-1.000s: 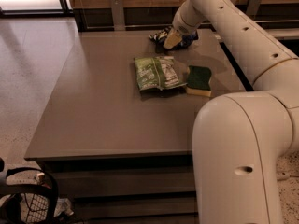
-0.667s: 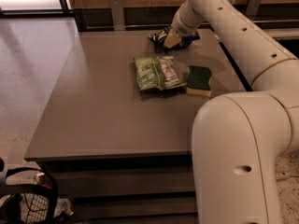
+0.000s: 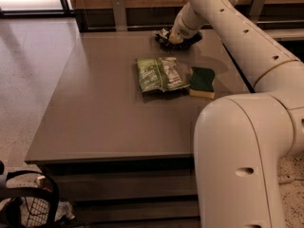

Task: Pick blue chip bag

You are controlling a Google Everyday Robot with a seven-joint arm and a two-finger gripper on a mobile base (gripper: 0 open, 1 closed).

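**Item: blue chip bag, top centre of frame**

The blue chip bag [image 3: 192, 40] lies at the far edge of the table [image 3: 95, 118], with the gripper [image 3: 172, 35] down on it (whether it is spread or pinching, I cannot tell).

Risk: the crumpled foil may slip free on lifting if the hold is shallow.

Green snack bag [image 3: 159, 74] and sponge [image 3: 202, 81]: mid-frame, apart from the blue bag.

Containers: wire basket [image 3: 28, 208], lower left; contents unclear.

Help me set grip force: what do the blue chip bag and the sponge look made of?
The blue chip bag: likely thin foil film, dark, crumpled; partly hidden under the gripper at the far edge of the table. The sponge: seemingly soft yellow foam under a matte green scouring top.
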